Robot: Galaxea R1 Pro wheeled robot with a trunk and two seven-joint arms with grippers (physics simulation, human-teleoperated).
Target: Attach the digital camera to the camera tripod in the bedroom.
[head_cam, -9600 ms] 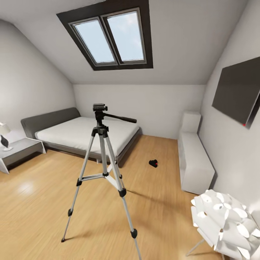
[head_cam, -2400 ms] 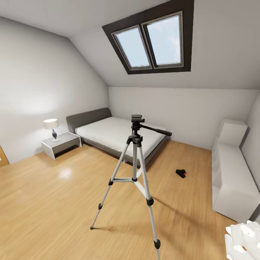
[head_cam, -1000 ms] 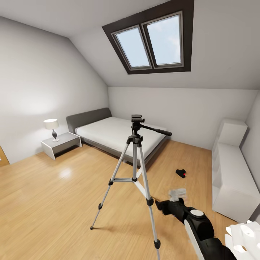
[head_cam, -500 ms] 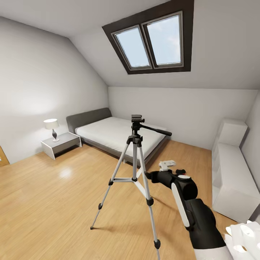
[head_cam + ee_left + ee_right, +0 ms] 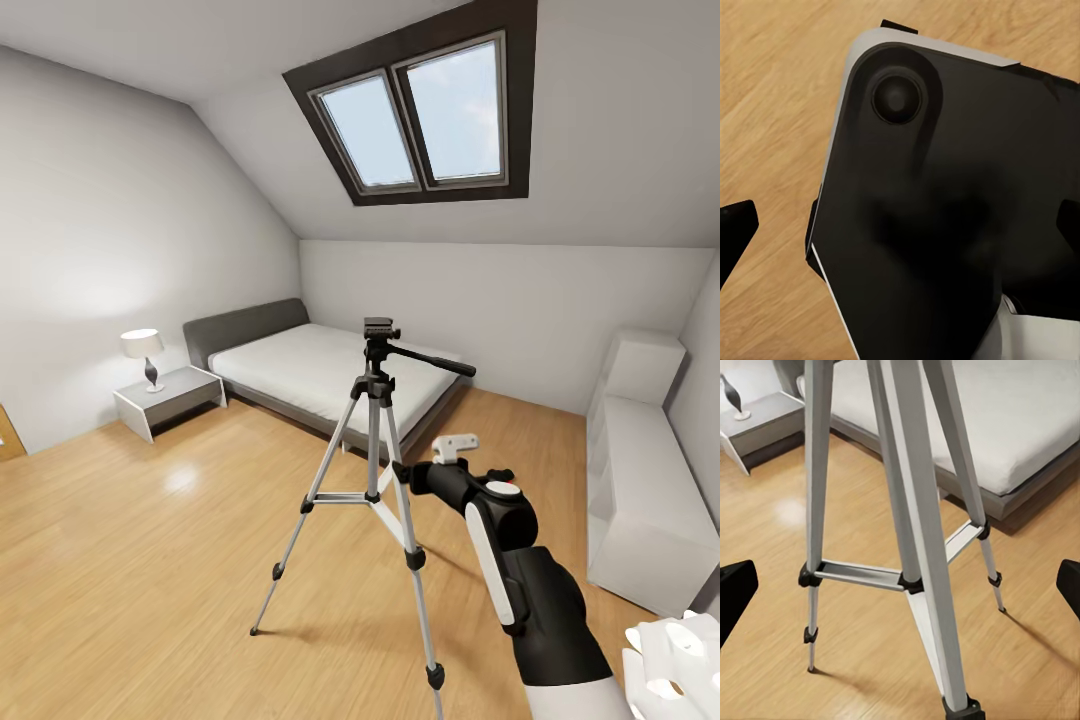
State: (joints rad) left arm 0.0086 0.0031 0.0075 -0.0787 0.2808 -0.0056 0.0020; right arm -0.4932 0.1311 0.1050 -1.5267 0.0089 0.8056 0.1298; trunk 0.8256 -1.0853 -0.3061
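Observation:
The camera tripod [image 5: 375, 440] stands on the wood floor in the middle of the bedroom, with its dark head [image 5: 380, 330] and pan handle bare on top. My right gripper [image 5: 408, 478] reaches in from the lower right, close beside the tripod's right leg. In the right wrist view the silver legs [image 5: 907, 532] are right ahead, and the right gripper [image 5: 900, 592] is open with nothing in it. The digital camera [image 5: 497, 473] lies on the floor behind my right wrist, mostly hidden. The left gripper [image 5: 900, 225] hangs open over the floor by my own dark body.
A grey bed [image 5: 320, 370] stands behind the tripod. A nightstand [image 5: 170, 395] with a lamp [image 5: 145, 345] is at the left wall. A long white cabinet [image 5: 640, 490] lines the right wall. A white petal-shaped lamp [image 5: 675, 665] sits at the lower right.
My right arm has risen into the head view from the lower right and swung left toward the tripod, covering the digital camera. The tripod and the camera have not moved.

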